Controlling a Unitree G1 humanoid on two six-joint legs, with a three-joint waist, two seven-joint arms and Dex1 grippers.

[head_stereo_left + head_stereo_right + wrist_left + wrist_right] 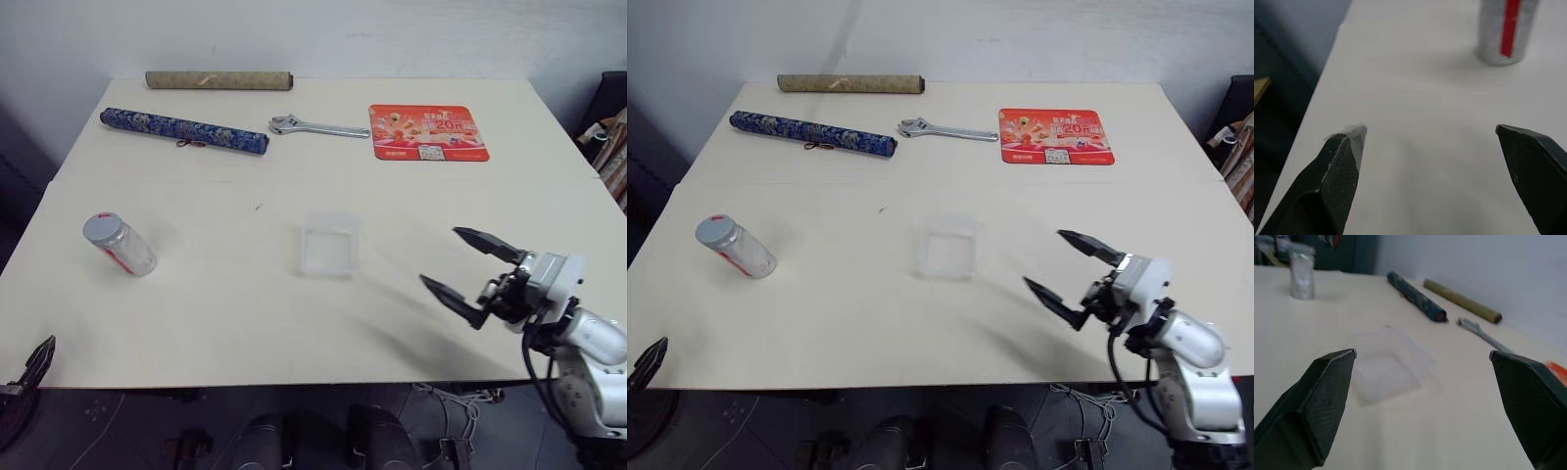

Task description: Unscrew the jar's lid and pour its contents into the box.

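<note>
We look down on a pale table (294,323) from above the robot's arms, and we describe it from left to right. At the far left, by the near edge, we see the left gripper (1430,134), its 2 black fingers spread wide apart with nothing between them; in the left wrist view the bare tabletop lies between the tips. Further in on the left side stands the jar (121,245), a small clear cylinder with a red-and-white label, upright. Its grey lid (101,227) is on and faces up. We cannot make out any contents through the wall of the jar. At the far edge, 2 long rolled scrolls lie across the table: a tan one (218,80) at the back and a blue patterned one (184,130) just in front of it. To their right rests a silver adjustable wrench (318,126). Near the middle of the table sits the box (329,244), a shallow translucent white square, well apart from the jar. Beyond it, to the right, lies a flat red mat (428,132). At the right, the right gripper (472,272) hangs above the table near the box, its 2 fingers also splayed wide and holding nothing.
</note>
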